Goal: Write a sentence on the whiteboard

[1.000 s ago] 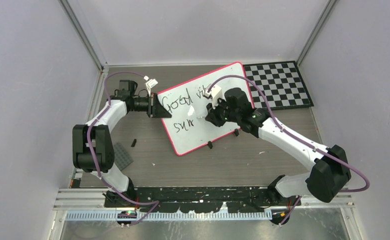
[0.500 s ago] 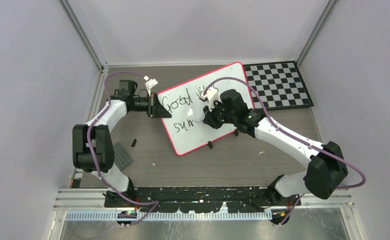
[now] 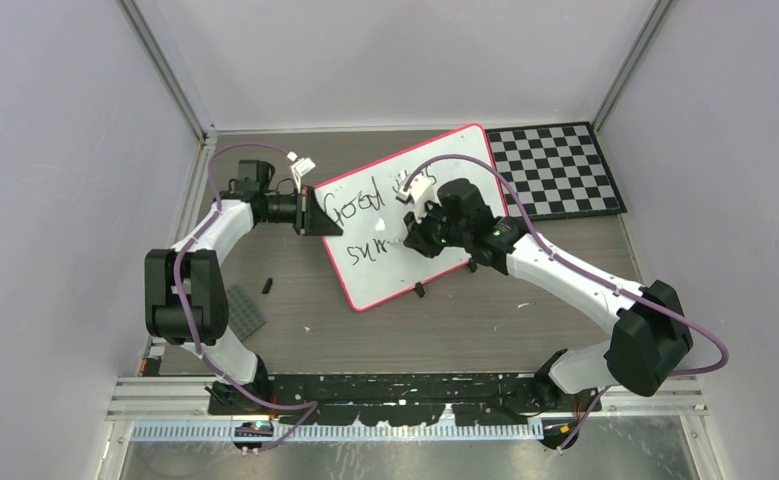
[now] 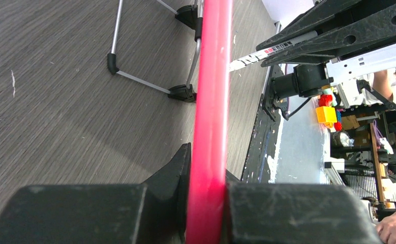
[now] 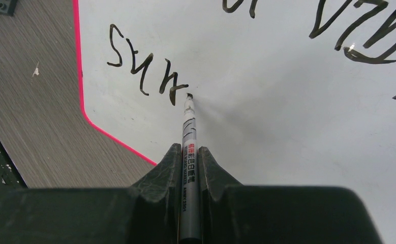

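The whiteboard (image 3: 445, 170) with a red-pink rim lies slanted on the table. Black scrawl (image 3: 355, 207) reads roughly "Good vib" above "surr" (image 3: 370, 247); the lower line also shows in the right wrist view (image 5: 142, 71). My left gripper (image 3: 310, 212) is shut on the board's left rim (image 4: 211, 101). My right gripper (image 3: 415, 238) is shut on a grey marker (image 5: 189, 152), its tip (image 5: 189, 95) touching the board just right of the lower line's last stroke. In the left wrist view the marker (image 4: 272, 49) pokes toward the rim.
A black-and-white checkerboard mat (image 3: 557, 168) lies at the back right. A dark grey flat plate (image 3: 245, 310) and a small black piece (image 3: 266, 286) lie left of the board. The board's black clip feet (image 3: 419, 291) stand near its front edge. Grey walls close in three sides.
My right gripper has shifted slightly left over the board with the marker, and the lower line of writing has grown by a stroke. The left arm has not moved.
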Available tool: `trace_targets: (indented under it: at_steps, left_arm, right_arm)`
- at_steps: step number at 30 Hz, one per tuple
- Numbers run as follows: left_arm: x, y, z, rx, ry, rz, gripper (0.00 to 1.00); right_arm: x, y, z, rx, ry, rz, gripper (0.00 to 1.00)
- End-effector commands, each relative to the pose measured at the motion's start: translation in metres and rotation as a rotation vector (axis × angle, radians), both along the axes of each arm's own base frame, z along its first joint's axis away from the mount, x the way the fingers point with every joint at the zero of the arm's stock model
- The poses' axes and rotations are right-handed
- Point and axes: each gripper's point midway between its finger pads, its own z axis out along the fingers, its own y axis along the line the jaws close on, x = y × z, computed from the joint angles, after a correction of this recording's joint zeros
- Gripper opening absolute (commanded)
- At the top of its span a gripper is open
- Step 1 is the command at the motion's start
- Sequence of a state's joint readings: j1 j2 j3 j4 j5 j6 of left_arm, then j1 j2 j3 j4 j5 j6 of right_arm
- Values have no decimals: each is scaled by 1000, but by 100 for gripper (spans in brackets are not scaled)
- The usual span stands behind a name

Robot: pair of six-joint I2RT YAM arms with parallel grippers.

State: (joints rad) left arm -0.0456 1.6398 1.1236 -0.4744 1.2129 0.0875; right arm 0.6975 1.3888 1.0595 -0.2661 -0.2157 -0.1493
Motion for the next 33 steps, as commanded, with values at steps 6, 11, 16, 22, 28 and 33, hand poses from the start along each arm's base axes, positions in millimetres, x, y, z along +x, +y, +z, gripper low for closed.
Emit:
trace_targets:
  at_steps: [6, 11, 16, 22, 28, 33]
  left_arm:
    - [-11, 1, -12, 52, 80, 21, 0]
    - [-11, 2, -12, 54, 82, 22, 0]
    - [-10, 1, -11, 53, 81, 23, 0]
    - [-9, 0, -11, 54, 80, 20, 0]
    - [-10, -2, -10, 54, 78, 16, 0]
    - [-9, -1, -11, 55, 77, 16, 0]
  right_arm:
    - [1, -4, 0, -21, -45, 11, 0]
    - [1, -11, 0, -31, -47, 0, 0]
    - [8, -22, 7, -43, -66, -29, 0]
    - [19, -26, 20, -31, -93, -51, 0]
    - [27, -17, 34, 12, -106, -54, 0]
    - [27, -10, 37, 28, -102, -37, 0]
